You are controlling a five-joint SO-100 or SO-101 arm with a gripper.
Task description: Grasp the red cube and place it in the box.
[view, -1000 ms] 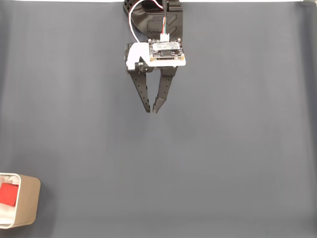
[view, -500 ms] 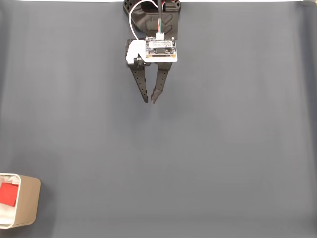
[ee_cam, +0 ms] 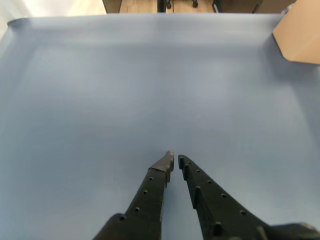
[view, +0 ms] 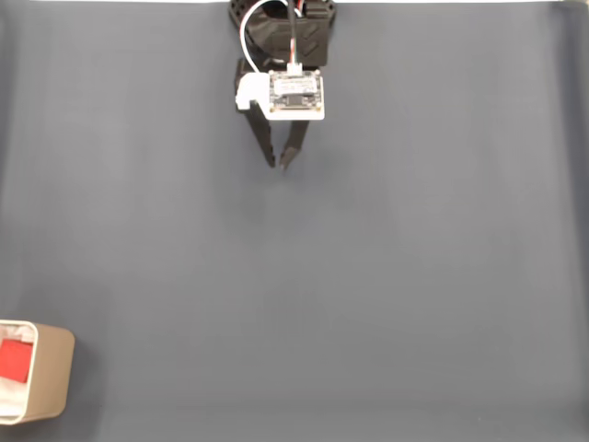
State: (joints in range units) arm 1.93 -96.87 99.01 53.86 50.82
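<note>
- Black two-finger gripper sits at top centre of the fixed view, fingers pointing down-frame, tips nearly meeting with only a sliver of gap; effectively closed, holding nothing.
- Wrist view agrees: gripper comes in from the bottom edge, two black perforated fingers converging to a narrow slit at the tips, bare mat under and around them.
- White circuit board with a white bracket rides on top of the gripper body; a white cable loops from it up to the black arm base at the top edge.
- Small bright red cube is inside the tan, rounded-corner open-topped box with white interior, far from the gripper, down-frame and to the left of it in the fixed view, at the bottom-left corner.
- Cube sits against the left side of what shows of the box; the box is cut by the frame edge, so its full outline can't be seen.
- Counter is covered by a plain grey-blue mat, flat, slight creases near the edges.
- In the wrist view a tan cardboard-like corner shows ahead of the gripper and to its right, at the top-right of frame; can't tell what it is.
</note>
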